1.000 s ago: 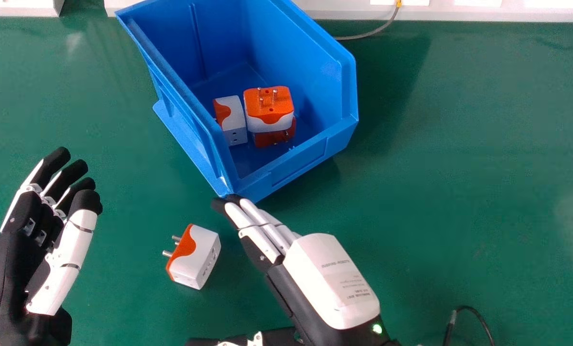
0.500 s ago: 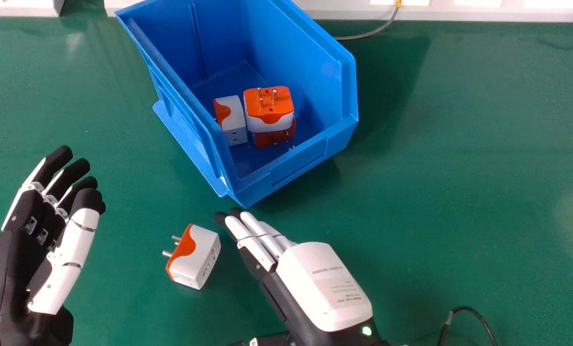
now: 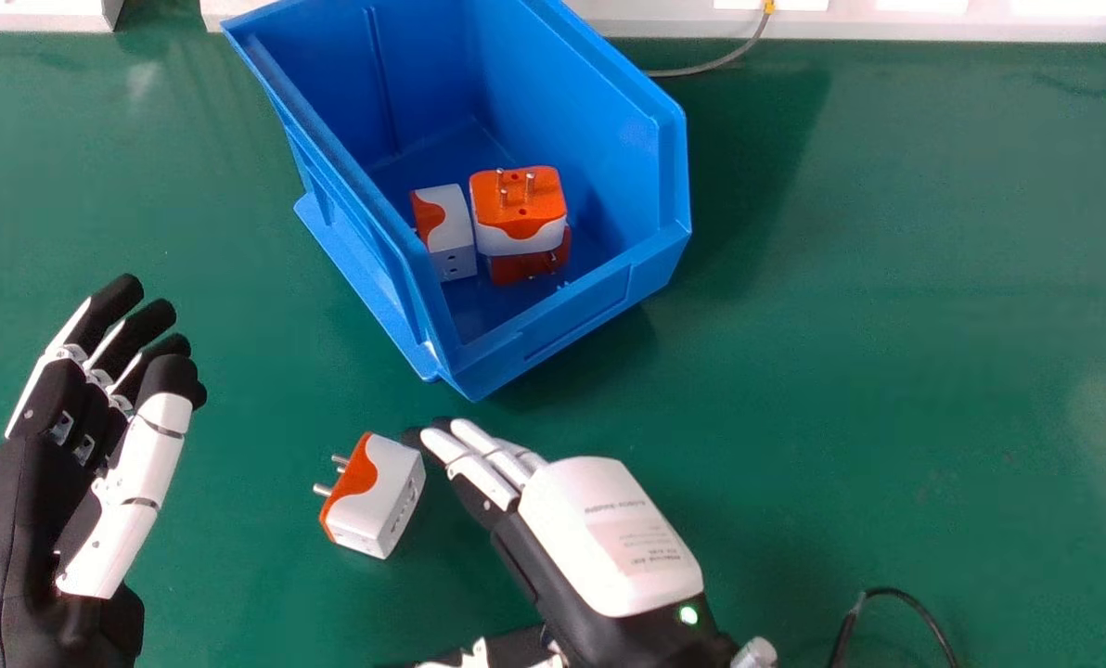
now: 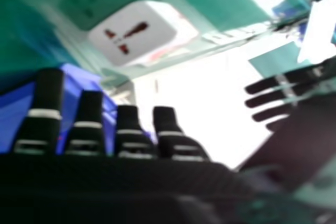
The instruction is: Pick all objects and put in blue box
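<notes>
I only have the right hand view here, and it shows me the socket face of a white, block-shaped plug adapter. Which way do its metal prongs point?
Observer: The head view shows the prongs of that white and orange plug adapter pointing toward the left hand.
Operator: Anything in the blue plastic box already?
Observer: Three adapters show: a white and orange one, and beside it an orange-topped one, prongs up, over another.
Operator: Which side of the loose one is my right hand on?
Observer: Its right side in the head view, fingertips near its corner; I can't tell whether they touch.
</notes>
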You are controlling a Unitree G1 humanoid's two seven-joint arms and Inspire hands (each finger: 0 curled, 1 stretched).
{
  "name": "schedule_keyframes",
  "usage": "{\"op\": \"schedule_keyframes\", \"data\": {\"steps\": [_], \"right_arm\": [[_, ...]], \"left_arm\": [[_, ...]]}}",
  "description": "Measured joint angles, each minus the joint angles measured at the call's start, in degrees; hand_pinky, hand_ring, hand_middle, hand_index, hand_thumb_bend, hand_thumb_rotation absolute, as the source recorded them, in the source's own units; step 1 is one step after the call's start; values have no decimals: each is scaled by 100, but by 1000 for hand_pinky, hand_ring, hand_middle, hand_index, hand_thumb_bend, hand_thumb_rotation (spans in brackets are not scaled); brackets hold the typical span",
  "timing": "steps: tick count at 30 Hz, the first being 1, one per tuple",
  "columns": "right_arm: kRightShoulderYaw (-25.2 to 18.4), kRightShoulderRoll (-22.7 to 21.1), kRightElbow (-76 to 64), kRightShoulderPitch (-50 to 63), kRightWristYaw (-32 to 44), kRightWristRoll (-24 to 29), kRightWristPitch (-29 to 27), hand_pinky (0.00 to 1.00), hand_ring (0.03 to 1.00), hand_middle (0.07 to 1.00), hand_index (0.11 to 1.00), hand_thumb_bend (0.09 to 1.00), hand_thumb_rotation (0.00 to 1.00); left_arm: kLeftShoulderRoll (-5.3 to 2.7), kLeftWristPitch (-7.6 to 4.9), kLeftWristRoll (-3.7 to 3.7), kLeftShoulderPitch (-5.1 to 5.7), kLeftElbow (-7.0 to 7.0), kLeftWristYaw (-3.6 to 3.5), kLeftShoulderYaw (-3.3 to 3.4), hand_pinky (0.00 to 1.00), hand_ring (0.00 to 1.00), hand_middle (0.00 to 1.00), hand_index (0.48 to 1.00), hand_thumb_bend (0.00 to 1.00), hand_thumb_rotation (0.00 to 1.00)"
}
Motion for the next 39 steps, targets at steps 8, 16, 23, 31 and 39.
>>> {"op": "schedule_keyframes", "data": {"steps": [8,16,23,31,39], "right_arm": [[73,127,234,-206,-43,82,256,686,867,930,893,619,542],[119,208,422,-362,-46,187,508,711,885,944,911,605,557],[209,272,588,-547,-70,188,638,729,893,950,921,591,561],[294,384,774,-746,-192,195,737,733,881,941,916,594,536],[386,385,895,-815,-237,236,746,734,878,939,917,596,522]], "left_arm": [[20,108,1,-37,-35,2,-6,797,850,866,866,518,461],[33,151,12,-95,-40,3,-6,801,853,869,868,509,467],[38,143,14,-109,-34,-27,-6,802,855,870,868,495,464],[37,141,16,-120,-27,-61,-3,796,851,867,866,513,467],[26,143,8,-120,-27,-2,-4,791,845,862,861,512,457]]}}
